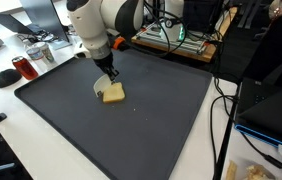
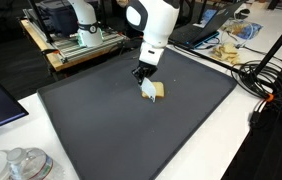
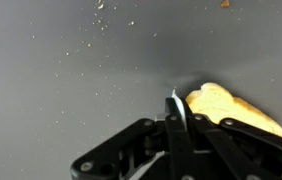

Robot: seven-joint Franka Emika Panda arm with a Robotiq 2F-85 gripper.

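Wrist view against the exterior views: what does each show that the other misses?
Only the wrist view: pale crumbs scattered over the dark mat, and the shut jaws seen close, a thin pale strip sticking out between them. Only the exterior views: the white arm, the mat's edges, the white table under it, a dark red container, cables. Both: the yellow chunk lying on the mat right by the jaws.

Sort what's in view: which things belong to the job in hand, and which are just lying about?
In hand: gripper, shut on a thin white tool; yellow bread-like slice; dark mat.
Lying about: red container; cables; clear plastic containers.
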